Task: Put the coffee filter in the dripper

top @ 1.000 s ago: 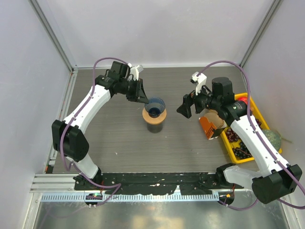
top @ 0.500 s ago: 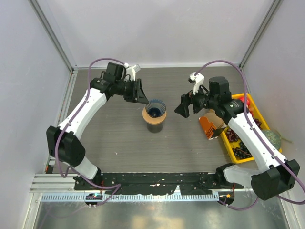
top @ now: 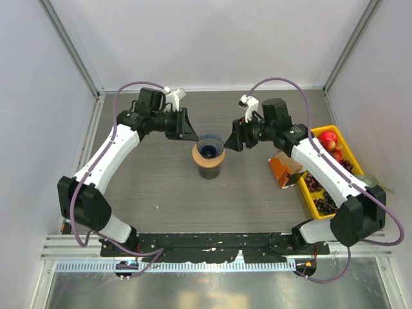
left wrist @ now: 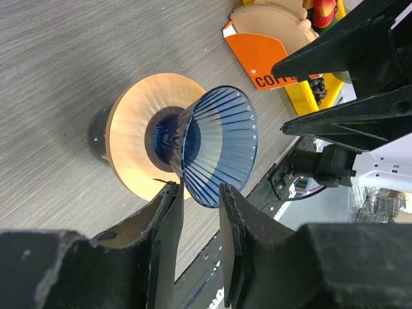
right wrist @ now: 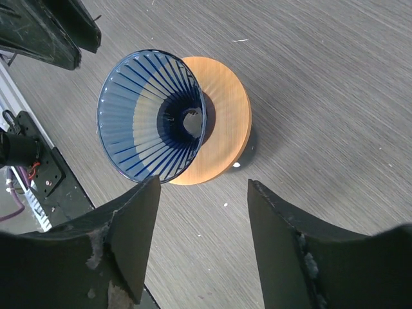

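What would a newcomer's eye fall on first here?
The blue ribbed dripper with its wooden ring stands on a dark jar in the middle of the table. The left gripper and right gripper flank it, both open and empty. An orange box sits to the right.

The light is bright, even and soft, falling from overhead. From the top view everything reads sharp; the pale walls (top: 212, 38) look nearly washed out, and the desk (top: 257, 193) carries only faint, diffuse shadows. In my wrist views the dripper (left wrist: 219, 145) is crisp, light glowing through its blue ribs, while my own jaws, close to each lens, are dark, underexposed and slightly blurred.
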`<action>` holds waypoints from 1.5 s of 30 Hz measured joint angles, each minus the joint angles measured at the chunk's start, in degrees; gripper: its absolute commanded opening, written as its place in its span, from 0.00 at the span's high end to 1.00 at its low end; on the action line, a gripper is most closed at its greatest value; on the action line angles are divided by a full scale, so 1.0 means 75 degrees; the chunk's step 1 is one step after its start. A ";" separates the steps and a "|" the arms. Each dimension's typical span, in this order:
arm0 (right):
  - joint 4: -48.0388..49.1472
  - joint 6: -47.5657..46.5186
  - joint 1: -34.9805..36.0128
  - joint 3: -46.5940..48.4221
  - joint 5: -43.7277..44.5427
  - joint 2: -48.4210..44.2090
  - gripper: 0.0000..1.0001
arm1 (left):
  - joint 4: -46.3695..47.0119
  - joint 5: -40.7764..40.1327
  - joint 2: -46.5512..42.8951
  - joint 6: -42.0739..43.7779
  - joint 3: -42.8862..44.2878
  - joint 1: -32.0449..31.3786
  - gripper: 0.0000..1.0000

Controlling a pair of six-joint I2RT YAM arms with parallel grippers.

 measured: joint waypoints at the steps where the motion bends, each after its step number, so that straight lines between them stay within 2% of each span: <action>1: 0.0017 0.0020 0.0012 0.0017 -0.0003 0.0047 0.40 | 0.0017 0.0026 0.0052 -0.0015 -0.0003 0.0000 0.65; 13: 0.0134 0.0271 0.0079 0.0373 -0.0236 0.0574 0.46 | 0.0318 0.0154 0.0449 -0.0102 -0.0137 0.0000 0.71; 18: 0.0152 0.0361 0.0143 0.0510 -0.0350 0.0801 0.53 | 0.0396 0.0227 0.0670 -0.0224 -0.0137 -0.0009 0.76; 21: 0.0152 0.0370 0.0157 0.0530 -0.0376 0.0877 0.61 | 0.0420 0.0242 0.0769 -0.0256 -0.0137 -0.0020 0.80; 26: 0.0140 0.0408 0.0166 0.0708 -0.0423 0.1026 0.66 | 0.0449 0.0256 0.0845 -0.0291 -0.0122 -0.0020 0.84; 37: 0.0137 0.0443 0.0268 0.1040 -0.0536 0.1355 0.68 | 0.0466 0.0251 0.1075 -0.0396 -0.0026 -0.0020 0.85; 45: 0.0041 0.0405 0.0274 0.1096 -0.0399 0.1469 0.83 | 0.0446 0.0251 0.1107 -0.0417 0.0017 -0.0020 0.86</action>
